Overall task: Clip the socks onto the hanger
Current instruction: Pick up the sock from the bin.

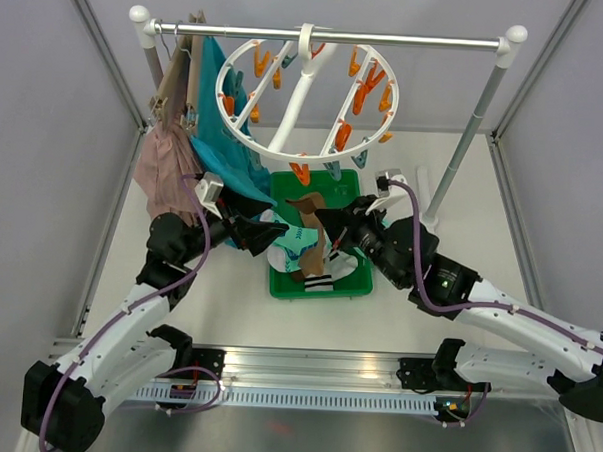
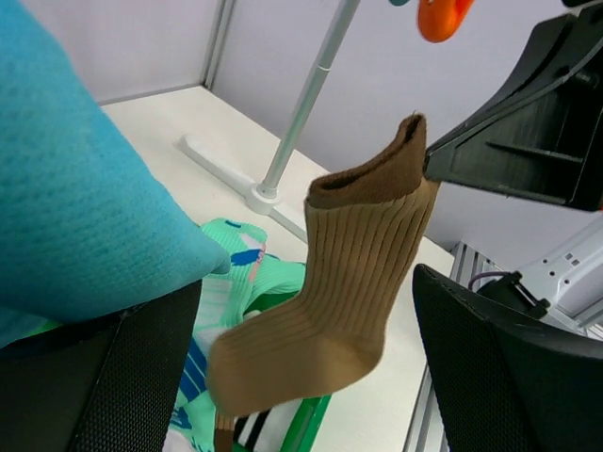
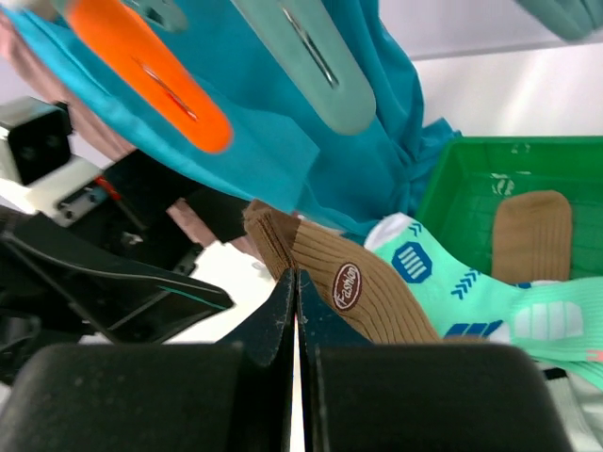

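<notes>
Nearest the arms, the left gripper (image 1: 267, 237) is held wide open and nothing is grasped by it. In its wrist view a brown sock (image 2: 330, 301) is seen between its fingers (image 2: 122, 377), apart from both. This sock is gripped at the cuff by the right gripper (image 3: 298, 311), whose jaws are clenched on the fabric. It is hung upright from them, toe down, over the tray (image 3: 462, 179).

Below it, a mint sock (image 3: 471, 292) and a white sock (image 1: 319, 283) with black stripes are piled in the near part of the tray. A second brown sock (image 3: 532, 235) is laid flat on the tray floor farther back.

Behind and to the left, a teal garment (image 1: 230, 143) is draped down to the tray's far left corner. A pink garment (image 1: 164, 175) is hung just beside it, farther left.

Above the tray's far end, the hanger (image 1: 295, 101) is hooked over the rail (image 1: 430, 39) and is tilted. Orange and teal pegs are dangled from its ring. An orange peg (image 3: 151, 80) and a teal peg (image 3: 301, 56) are seen close above the right gripper in its wrist view.
</notes>
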Available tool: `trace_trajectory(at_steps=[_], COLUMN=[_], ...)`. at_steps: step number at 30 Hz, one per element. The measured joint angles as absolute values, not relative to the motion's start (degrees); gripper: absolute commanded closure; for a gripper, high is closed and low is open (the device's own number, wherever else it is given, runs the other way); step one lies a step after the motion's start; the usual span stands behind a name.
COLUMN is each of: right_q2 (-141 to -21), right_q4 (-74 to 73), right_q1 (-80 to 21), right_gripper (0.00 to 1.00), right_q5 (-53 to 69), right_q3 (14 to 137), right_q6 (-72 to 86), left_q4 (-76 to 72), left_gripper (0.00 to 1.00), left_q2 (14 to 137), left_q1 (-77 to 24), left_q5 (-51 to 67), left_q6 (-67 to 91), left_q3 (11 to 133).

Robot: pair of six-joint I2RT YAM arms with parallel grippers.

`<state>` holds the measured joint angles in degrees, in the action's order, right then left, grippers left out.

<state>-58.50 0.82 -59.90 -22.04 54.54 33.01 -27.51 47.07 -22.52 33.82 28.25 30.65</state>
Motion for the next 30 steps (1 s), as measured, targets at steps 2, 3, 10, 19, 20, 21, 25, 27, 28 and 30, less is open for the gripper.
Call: trace_trajectory(at_steps=[2,3,10,19,20,21,25,27,28,30], right_q2=[-58.0,-57.8,-56.8,-56.6,-56.3,-56.1,-55.1,-54.9,-54.8,-54.8], right_q4=[0.2,-0.2,-1.4,-2.2,-2.2,-2.2,-2.2,-2.2,-2.2,-2.2], right_q1=[-59.9,-59.9,-59.9,-59.9,-59.9,-59.9,-59.9,-59.9,-59.9,-59.9], right_gripper=[1.0,1.0,1.0,1.0,1.0,1.0,1.0,1.0,1.0,1.0], right_q5=[-21.6,-21.4,-19.9,-17.0,-16.6,-16.4,-15.9,-15.3,-15.1,-14.6], right_q3=[55.7,56.4,58.3,59.4,59.4,59.5,59.5,59.5,59.5,59.5], right_q6=[33.2,33.3,34.1,35.6,35.7,35.8,36.1,36.4,36.5,36.7], left_q4=[-30.3,-32.2,-41.1,-44.1,-44.4,-44.9,-47.1,-48.4,-48.9,-50.5], left_gripper=[0.03,0.03,0.02,0.02,0.02,0.02,0.02,0.02,0.02,0.02], left_q2=[48.1,48.5,51.4,55.3,55.7,56.2,58.1,59.0,59.2,59.9], left_q1=[-22.6,-22.6,-25.5,-28.5,-28.7,-28.8,-29.1,-29.4,-29.4,-29.5], left_q5=[35.1,35.8,38.1,38.0,38.0,38.0,38.1,38.0,38.1,38.1], left_q6=[28.3,28.3,28.3,28.3,28.3,28.3,28.8,29.2,29.4,30.0], left_q3=[30.5,30.3,30.3,32.8,33.1,33.3,33.5,33.5,33.5,33.5])
